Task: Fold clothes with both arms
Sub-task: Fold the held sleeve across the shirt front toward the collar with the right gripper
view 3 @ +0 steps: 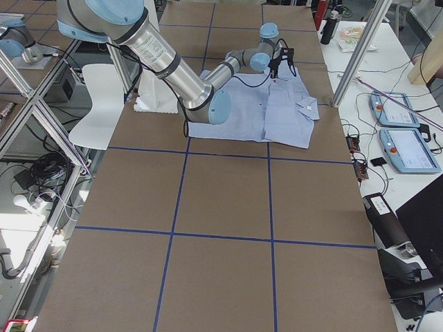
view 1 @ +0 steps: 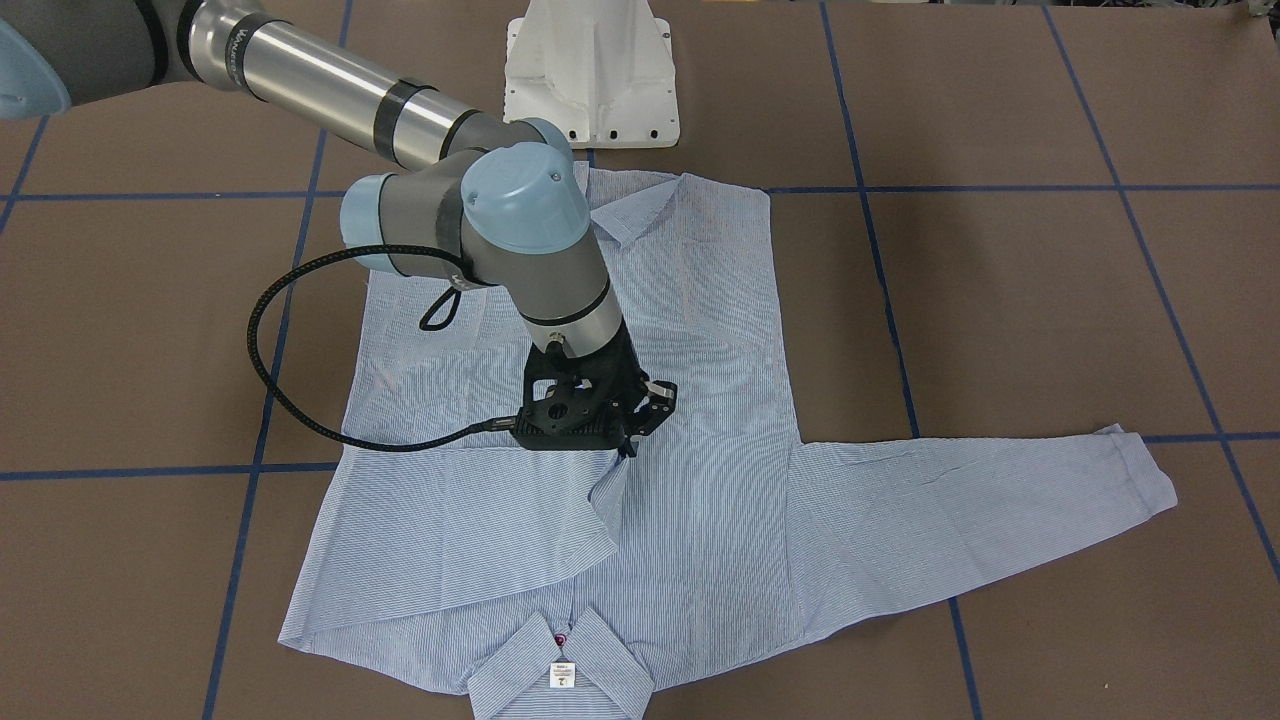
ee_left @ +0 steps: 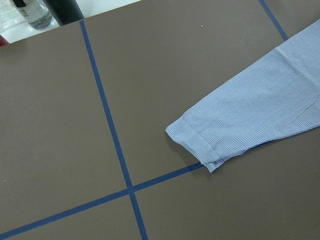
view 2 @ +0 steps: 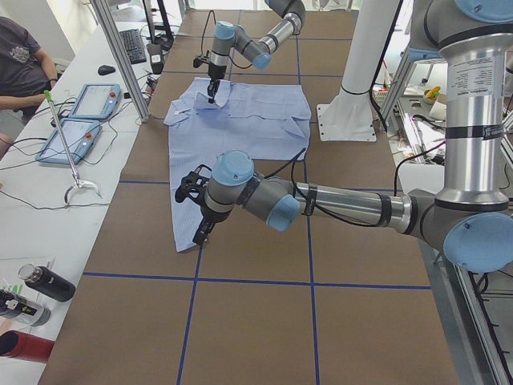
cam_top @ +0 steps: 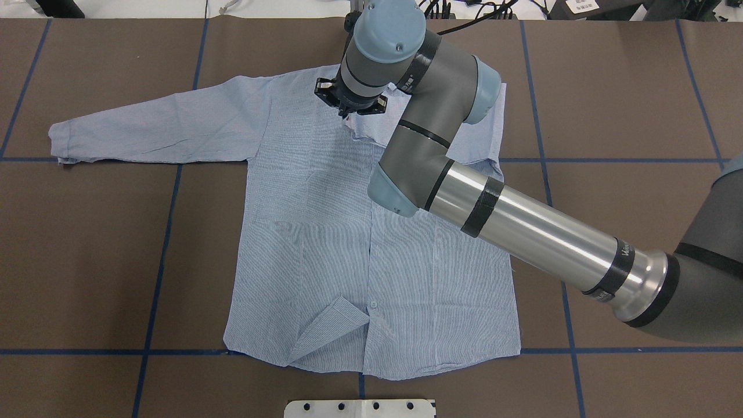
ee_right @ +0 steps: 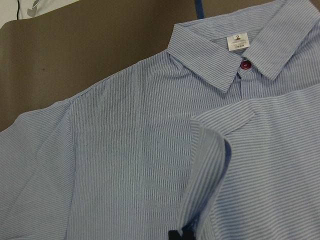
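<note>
The light blue striped shirt [view 1: 700,400] lies flat on the brown table, front up, with its collar [view 1: 560,665] away from the robot. My right gripper [view 1: 632,445] is shut on the cuff of the sleeve on its side and holds it raised over the chest [cam_top: 350,113]. The right wrist view shows that cuff [ee_right: 200,200] pinched at the bottom edge, with the collar label [ee_right: 236,41] beyond. The other sleeve [cam_top: 157,128] lies stretched out sideways. My left gripper [view 2: 198,231] hangs beside its cuff [ee_left: 200,142]. The left gripper is wide open.
The white pedestal base [view 1: 590,80] stands just beyond the shirt's hem, where one front corner [cam_top: 331,325] is turned up. Blue tape lines [view 1: 870,240] cross the table. A side desk holds control tablets [view 2: 84,104] and bottles [view 2: 44,282], and a person [view 2: 20,60] sits there.
</note>
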Tool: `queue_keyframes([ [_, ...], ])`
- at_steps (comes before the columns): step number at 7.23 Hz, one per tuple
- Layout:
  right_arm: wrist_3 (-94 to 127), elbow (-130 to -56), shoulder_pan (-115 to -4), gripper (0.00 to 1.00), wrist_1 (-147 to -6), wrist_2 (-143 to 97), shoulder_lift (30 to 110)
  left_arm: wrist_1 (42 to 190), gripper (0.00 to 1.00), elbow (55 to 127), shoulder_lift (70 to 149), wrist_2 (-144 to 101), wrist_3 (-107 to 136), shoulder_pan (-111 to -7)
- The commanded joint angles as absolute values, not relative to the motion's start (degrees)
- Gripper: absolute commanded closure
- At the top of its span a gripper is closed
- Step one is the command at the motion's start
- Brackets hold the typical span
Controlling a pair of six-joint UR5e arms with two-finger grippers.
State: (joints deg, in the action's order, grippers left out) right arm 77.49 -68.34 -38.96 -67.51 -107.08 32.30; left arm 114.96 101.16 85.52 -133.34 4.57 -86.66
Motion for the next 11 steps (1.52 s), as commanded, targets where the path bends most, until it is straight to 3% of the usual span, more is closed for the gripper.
queue_keyframes([
  [1, 77.52, -67.59, -37.97, 1.00, -67.50, -106.08, 30.77, 114.96, 0.00, 101.16, 85.52, -133.33, 4.57, -86.66],
  [2, 77.61, -65.59, -37.88, 1.00, -67.41, -106.00, 29.20, 114.96, 0.00, 101.16, 85.52, -133.33, 4.57, -86.66],
  [3, 77.69, -64.17, -37.71, 0.85, -67.41, -105.39, 28.14, 114.96, 0.00, 101.16, 85.52, -133.42, 4.57, -86.66],
  [4, 77.70, -63.99, -37.36, 0.23, -67.24, -104.68, 27.78, 115.13, 0.00, 101.16, 85.52, -133.42, 4.48, -86.66],
  [5, 80.13, -63.11, -35.79, 0.15, -67.24, -103.29, 26.90, 115.83, 0.00, 101.16, 86.04, -133.42, 4.57, -86.40],
  [6, 83.55, -63.02, -34.73, 0.02, -67.15, -101.62, 25.76, 115.84, 0.00, 100.64, 87.18, -133.68, 4.83, -84.31],
  [9, 97.34, -63.63, -33.31, 0.01, -68.11, -101.43, 23.12, 115.84, 0.00, 97.32, 95.06, -133.33, 17.37, -74.04],
  [11, 97.21, -69.75, -36.19, 0.01, -73.21, -101.60, 31.32, 120.20, 0.00, 86.45, 99.82, -132.89, 21.15, -72.17],
])
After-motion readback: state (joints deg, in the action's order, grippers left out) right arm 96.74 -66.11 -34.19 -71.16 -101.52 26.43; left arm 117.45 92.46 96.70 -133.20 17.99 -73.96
